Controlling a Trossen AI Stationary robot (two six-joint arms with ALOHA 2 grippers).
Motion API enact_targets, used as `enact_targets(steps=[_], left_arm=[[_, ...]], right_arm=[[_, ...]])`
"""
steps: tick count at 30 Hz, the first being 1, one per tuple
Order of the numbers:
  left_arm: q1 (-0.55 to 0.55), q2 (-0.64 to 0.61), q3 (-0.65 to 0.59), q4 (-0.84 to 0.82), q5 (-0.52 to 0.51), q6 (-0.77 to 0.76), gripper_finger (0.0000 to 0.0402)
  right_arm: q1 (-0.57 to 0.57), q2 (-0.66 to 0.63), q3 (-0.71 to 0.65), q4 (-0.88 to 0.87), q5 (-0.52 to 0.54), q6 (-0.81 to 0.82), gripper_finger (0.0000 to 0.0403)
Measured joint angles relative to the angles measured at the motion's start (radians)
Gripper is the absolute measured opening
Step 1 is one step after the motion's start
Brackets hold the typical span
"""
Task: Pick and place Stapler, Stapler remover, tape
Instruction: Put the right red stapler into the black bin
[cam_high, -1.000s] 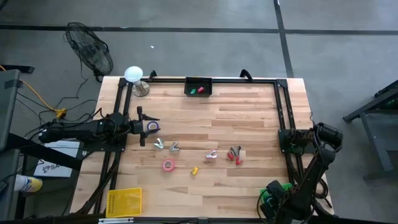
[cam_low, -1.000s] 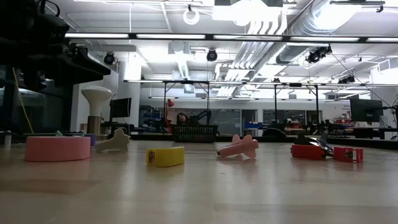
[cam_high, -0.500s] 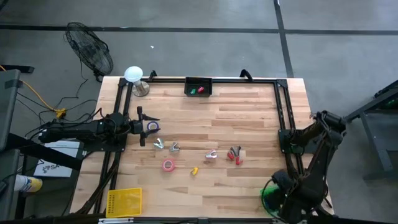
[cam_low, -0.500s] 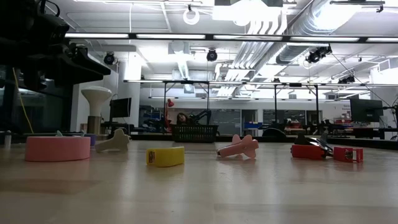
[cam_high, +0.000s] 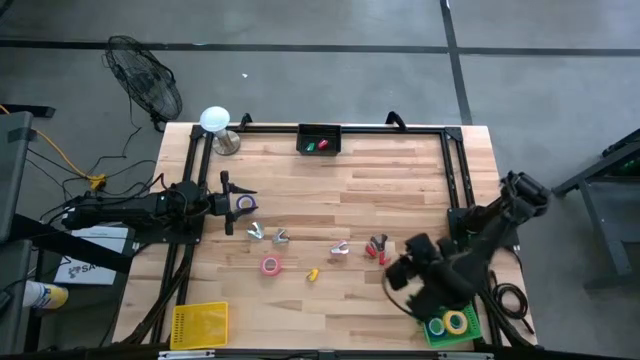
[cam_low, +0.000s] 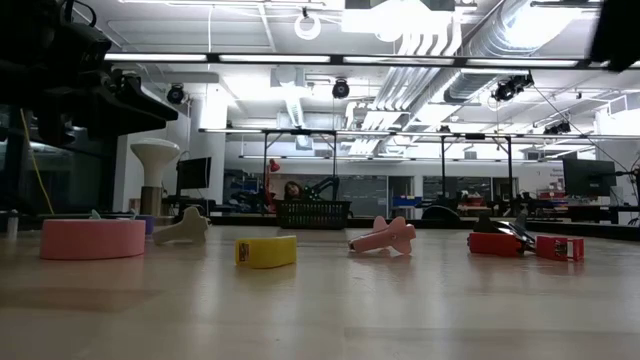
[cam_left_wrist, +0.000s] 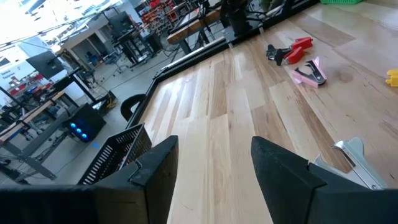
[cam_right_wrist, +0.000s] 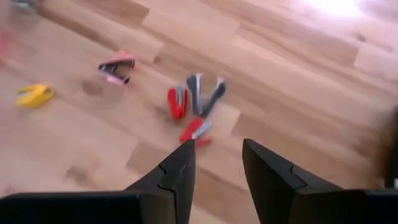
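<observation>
On the wooden tabletop (cam_high: 400, 170) most of the work is judged to be left. At the near right corner a green tray (cam_high: 450, 327) is seen with two tape rolls (cam_high: 456, 322) inside. The right tool (cam_right_wrist: 216, 163) is held empty, fingers apart, above the red staplers (cam_high: 377, 249). The left tool (cam_left_wrist: 211, 163), also apart and empty, is kept at the left edge beside a purple tape (cam_high: 246, 203). A pink tape (cam_high: 270, 265) and a yellow piece (cam_high: 312, 274) are not yet collected.
</observation>
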Motion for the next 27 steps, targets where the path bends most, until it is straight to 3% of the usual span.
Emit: enact_targets(steps=[11, 17, 27], left_arm=[[0.0, 0.0, 0.0, 0.0, 0.0, 0.0, 0.0197], [0.0, 0.0, 0.0, 0.0, 0.0, 0.0, 0.0197], [0.0, 0.0, 0.0, 0.0, 0.0, 0.0, 0.0197]], right_arm=[[-0.195, 0.123, 0.0, 0.059, -0.165, -0.366, 0.0138], [-0.266, 0.126, 0.0, 0.174, -0.282, -0.787, 0.0182], [-0.3, 0.126, 0.0, 0.346, -0.272, -1.664, 0.0235]])
